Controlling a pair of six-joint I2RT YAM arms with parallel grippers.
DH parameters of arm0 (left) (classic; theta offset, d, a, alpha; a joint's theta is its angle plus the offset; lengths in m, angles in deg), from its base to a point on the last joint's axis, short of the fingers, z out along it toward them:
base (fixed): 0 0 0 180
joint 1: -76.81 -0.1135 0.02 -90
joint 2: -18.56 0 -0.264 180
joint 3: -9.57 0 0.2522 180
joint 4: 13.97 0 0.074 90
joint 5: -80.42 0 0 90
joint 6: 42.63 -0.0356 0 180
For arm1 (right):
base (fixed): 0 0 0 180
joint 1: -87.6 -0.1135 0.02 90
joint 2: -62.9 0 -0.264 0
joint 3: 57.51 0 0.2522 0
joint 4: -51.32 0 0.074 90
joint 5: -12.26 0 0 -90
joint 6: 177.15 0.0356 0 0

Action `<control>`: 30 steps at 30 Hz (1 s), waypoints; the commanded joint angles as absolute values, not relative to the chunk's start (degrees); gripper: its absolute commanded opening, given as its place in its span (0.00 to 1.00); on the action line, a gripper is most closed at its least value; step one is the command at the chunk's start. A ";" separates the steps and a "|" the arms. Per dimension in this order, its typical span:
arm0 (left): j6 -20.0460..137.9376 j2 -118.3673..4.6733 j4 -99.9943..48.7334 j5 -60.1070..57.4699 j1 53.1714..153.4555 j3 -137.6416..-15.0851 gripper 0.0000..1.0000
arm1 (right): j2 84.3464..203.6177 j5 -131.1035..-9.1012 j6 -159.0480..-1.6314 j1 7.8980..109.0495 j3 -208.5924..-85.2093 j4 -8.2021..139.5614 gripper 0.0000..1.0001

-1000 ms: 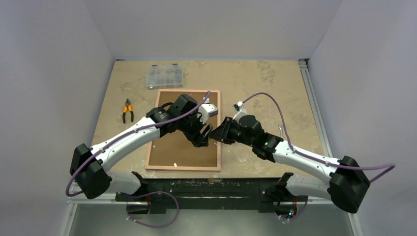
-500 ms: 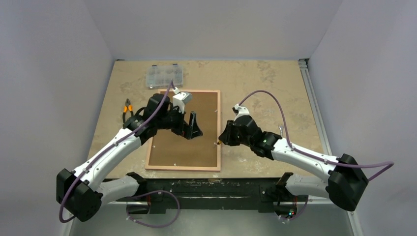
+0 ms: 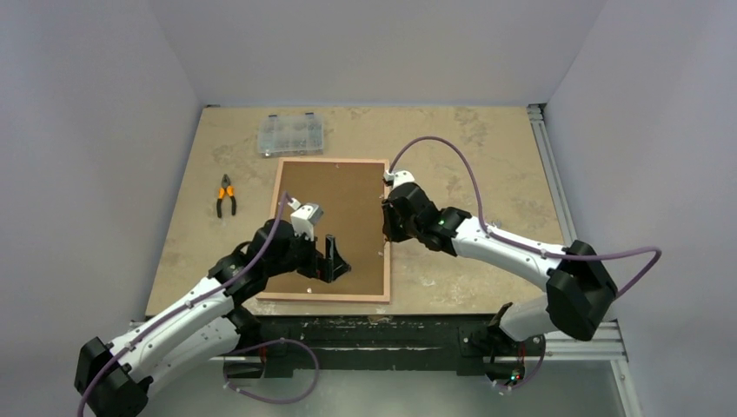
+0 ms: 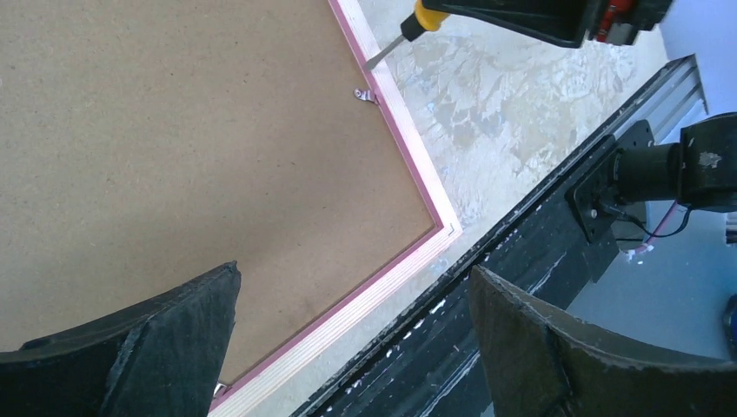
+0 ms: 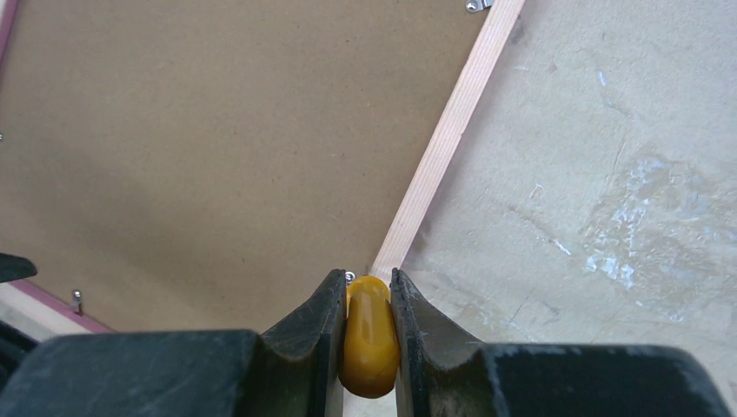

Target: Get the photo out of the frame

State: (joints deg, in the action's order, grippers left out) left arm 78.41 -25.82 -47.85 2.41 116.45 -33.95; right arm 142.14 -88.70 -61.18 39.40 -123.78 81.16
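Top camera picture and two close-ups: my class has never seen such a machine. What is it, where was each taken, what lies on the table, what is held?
Two robot arms, left and right, stand at a beige table. One camera looks down from above; one rides on each wrist. On the table lie a thin pink picture frame, brown backing board upward, orange-handled pliers and a clear plastic compartment box. The right claw grips a yellow-handled screwdriver; the left claw hangs open, empty. No photo shows.
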 commanded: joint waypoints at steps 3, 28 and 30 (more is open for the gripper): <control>81.60 -25.31 -39.24 2.19 117.42 -30.60 1.00 | 147.49 -93.67 -65.59 38.40 -133.33 89.84 0.00; 88.43 -44.84 -35.74 5.55 119.53 -29.87 0.65 | 153.33 -84.08 -65.51 33.32 -136.80 101.01 0.00; 89.92 -45.49 -33.39 5.41 119.68 -28.32 0.64 | 152.81 -82.76 -64.60 33.29 -136.05 100.62 0.00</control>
